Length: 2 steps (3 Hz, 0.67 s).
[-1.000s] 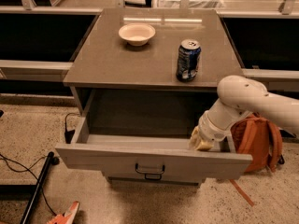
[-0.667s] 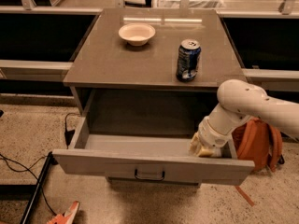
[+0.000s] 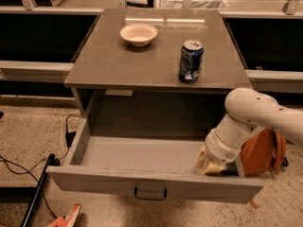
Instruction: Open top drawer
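Note:
The top drawer (image 3: 142, 186) is pulled far out of the grey cabinet, showing its plain grey inside and a small black loop handle (image 3: 150, 193) centred on its front. My white arm comes in from the right and reaches down into the drawer's right end. My gripper (image 3: 211, 166) sits just behind the drawer front at that right corner, its tip hidden by the front panel and the wrist.
On the cabinet top (image 3: 118, 65) stand a cream bowl (image 3: 138, 34) and a blue can (image 3: 191, 61). An orange backpack (image 3: 262, 152) lies on the floor to the right. Black cables (image 3: 28, 174) and an orange tool (image 3: 66, 216) lie at the left front.
The drawer has slid further out toward the camera, and my gripper has moved with it at the right end.

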Available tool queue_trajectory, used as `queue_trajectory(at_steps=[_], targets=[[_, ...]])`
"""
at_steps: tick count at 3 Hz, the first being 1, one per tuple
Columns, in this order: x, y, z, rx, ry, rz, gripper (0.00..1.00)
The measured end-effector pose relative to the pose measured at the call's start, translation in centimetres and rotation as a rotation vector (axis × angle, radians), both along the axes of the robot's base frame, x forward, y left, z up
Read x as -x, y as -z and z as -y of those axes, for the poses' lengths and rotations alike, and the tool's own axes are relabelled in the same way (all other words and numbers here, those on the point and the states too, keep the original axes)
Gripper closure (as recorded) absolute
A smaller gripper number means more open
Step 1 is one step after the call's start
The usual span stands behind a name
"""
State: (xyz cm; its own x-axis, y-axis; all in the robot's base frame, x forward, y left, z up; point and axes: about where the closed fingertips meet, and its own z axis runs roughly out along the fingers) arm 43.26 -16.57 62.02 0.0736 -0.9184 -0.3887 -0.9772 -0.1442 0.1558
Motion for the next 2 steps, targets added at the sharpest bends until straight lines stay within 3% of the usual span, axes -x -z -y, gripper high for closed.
queue_trajectory(at_steps=[2], targets=[[5.1, -1.1, 0.0, -0.040, 0.014, -0.072, 1.00]])
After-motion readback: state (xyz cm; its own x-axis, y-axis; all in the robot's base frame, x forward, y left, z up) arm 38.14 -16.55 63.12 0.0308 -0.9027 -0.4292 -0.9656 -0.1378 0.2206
